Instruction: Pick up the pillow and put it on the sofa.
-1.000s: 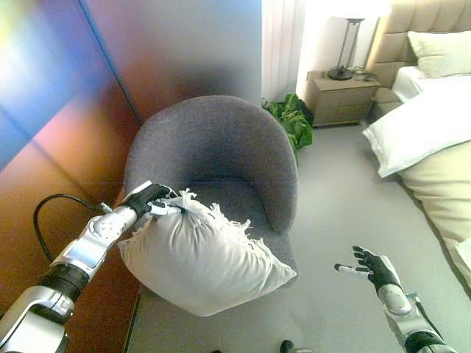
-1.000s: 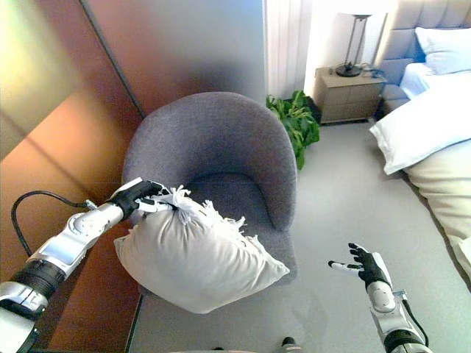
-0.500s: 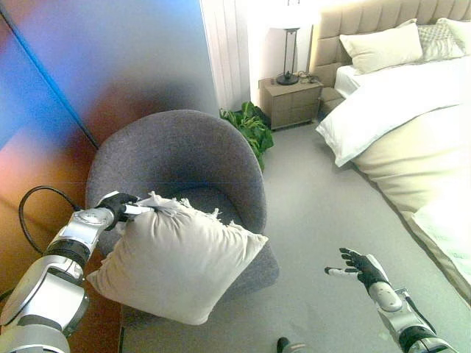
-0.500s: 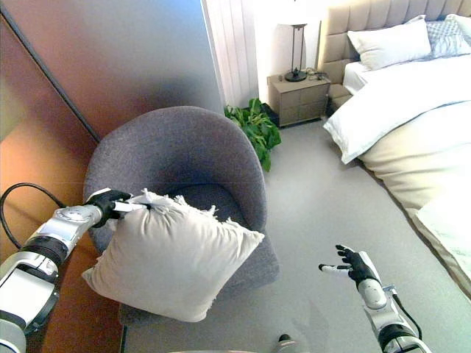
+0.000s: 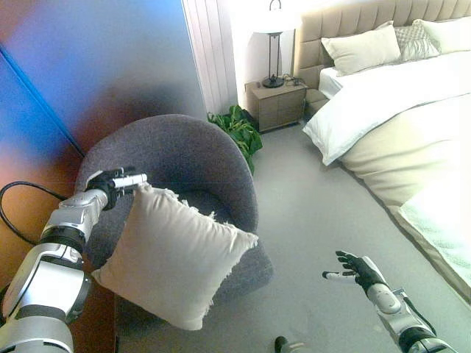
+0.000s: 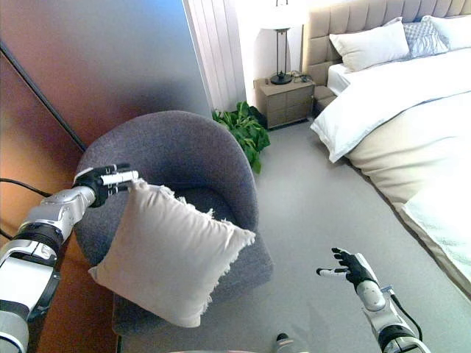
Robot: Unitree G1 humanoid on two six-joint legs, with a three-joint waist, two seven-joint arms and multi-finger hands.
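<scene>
- Left robot hand (image 5: 112, 181) at far left, up by the armchair's back rim, fingers opening at the top corner of the pillow (image 5: 173, 254).
- Pillow cream, fringed edges, tilted, just let go at that corner, in front of the grey armchair (image 5: 191, 158); covers most of the seat, so can't tell whether its lower edge touches the cushion.
- No readable writing or labels on anything.
- Wall panel (image 5: 96, 66) behind the armchair, dark and glossy.
- Green plant (image 5: 237, 131) just beside the armchair's right side, partly hidden behind it.
- Nightstand (image 5: 276, 103) with lamp (image 5: 273, 51) on top; lamp shade cut off at the top edge.
- Right robot hand (image 5: 358, 271) low over the grey floor (image 5: 316, 213), fingers spread and released, holding nothing.
- Bed (image 5: 397, 110) at right with white bedding and pillows, cut off by the right edge.
</scene>
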